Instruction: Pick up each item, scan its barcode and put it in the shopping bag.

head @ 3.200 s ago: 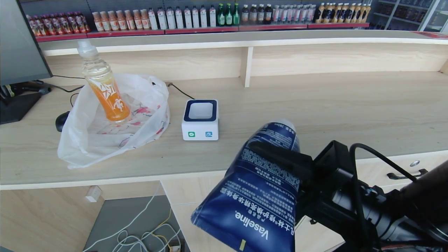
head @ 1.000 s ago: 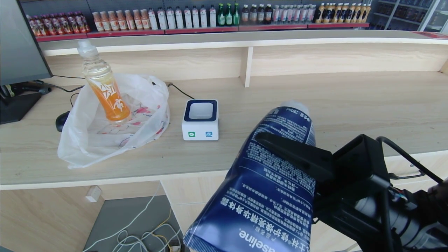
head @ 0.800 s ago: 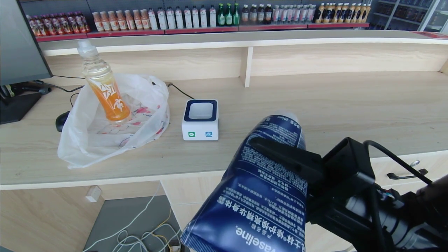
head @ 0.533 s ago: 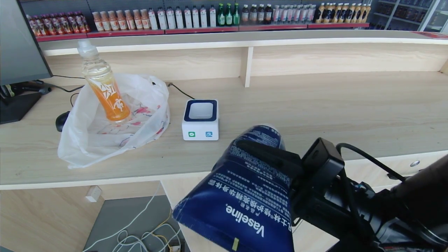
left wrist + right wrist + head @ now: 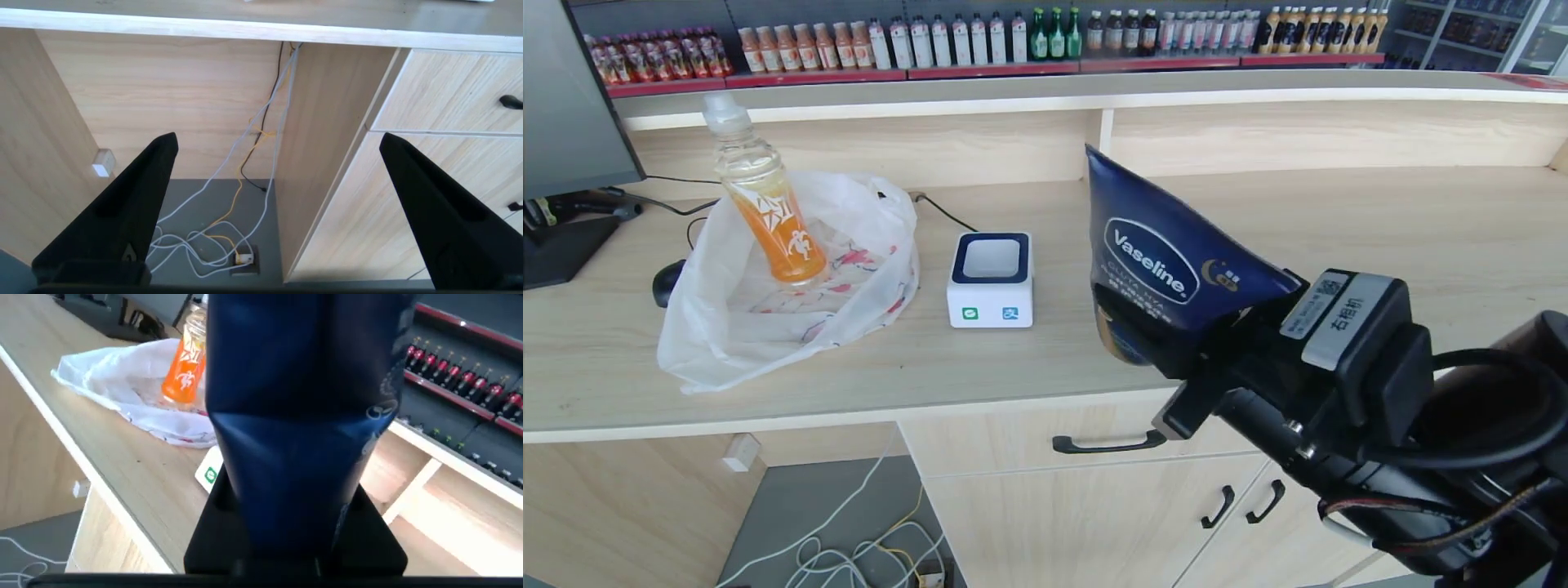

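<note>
over the counter (image 5: 768,359) right end effector (image 5: 1176,339) clamps the tube (image 5: 1168,245); left end effector (image 5: 278,140) gapes empty below.

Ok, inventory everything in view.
scanner: one, white and blue, on the counter
shopping bag: one, white, left of the scanner
drink bottle: one, orange, leaning in the shopping bag
lotion tube: one, dark blue, held up right of the scanner
mouse: one, black, left of the bag
monitor: one, dark, counter's far left
shelf bottles: many, mixed colours, red shelves behind
cables: several, white and yellow, under the counter
left gripper: one, black, fingers open, below the counter
right gripper: one, black, shut on the lotion tube
</note>
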Tool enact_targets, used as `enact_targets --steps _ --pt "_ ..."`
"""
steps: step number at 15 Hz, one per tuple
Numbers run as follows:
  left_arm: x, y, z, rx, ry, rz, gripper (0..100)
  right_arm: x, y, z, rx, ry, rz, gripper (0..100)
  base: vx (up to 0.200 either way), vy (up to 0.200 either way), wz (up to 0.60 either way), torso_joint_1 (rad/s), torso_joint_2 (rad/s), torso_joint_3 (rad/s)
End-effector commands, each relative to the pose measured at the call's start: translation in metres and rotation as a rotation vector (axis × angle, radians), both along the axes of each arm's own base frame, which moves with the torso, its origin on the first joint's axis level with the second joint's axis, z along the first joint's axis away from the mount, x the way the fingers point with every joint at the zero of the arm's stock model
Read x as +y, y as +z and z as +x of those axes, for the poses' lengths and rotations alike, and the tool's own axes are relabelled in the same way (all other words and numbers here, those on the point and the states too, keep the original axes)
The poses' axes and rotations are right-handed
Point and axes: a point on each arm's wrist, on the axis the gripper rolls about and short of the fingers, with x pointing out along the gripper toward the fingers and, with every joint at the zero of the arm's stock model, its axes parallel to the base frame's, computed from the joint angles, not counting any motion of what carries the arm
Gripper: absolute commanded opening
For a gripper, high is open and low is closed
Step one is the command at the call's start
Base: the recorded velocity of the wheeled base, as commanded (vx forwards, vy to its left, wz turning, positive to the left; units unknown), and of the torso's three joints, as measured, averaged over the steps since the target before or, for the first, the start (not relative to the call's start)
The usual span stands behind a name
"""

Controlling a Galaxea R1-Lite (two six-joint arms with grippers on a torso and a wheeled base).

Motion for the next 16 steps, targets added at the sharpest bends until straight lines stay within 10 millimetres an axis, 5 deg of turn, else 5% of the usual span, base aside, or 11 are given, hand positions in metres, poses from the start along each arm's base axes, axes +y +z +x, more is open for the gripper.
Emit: enact_targets --steps 1,9,16 --pt "0.000 0.000 0.000 0.000 0.000 0.000 100 -0.005 -0.001 0.008 0.104 -0.012 0.084 0 0.000 0.000 0.00 0.000 0.00 0.000" --pt "0.000 0.000 0.000 0.000 0.000 0.000 100 -0.030 0.001 0.047 0.359 -0.039 0.284 0 0.000 0.000 0.00 0.000 0.00 0.000" --pt "0.000 0.000 0.000 0.000 0.000 0.000 100 -0.053 -0.007 0.046 0.370 -0.084 0.371 0 0.000 0.000 0.00 0.000 0.00 0.000"
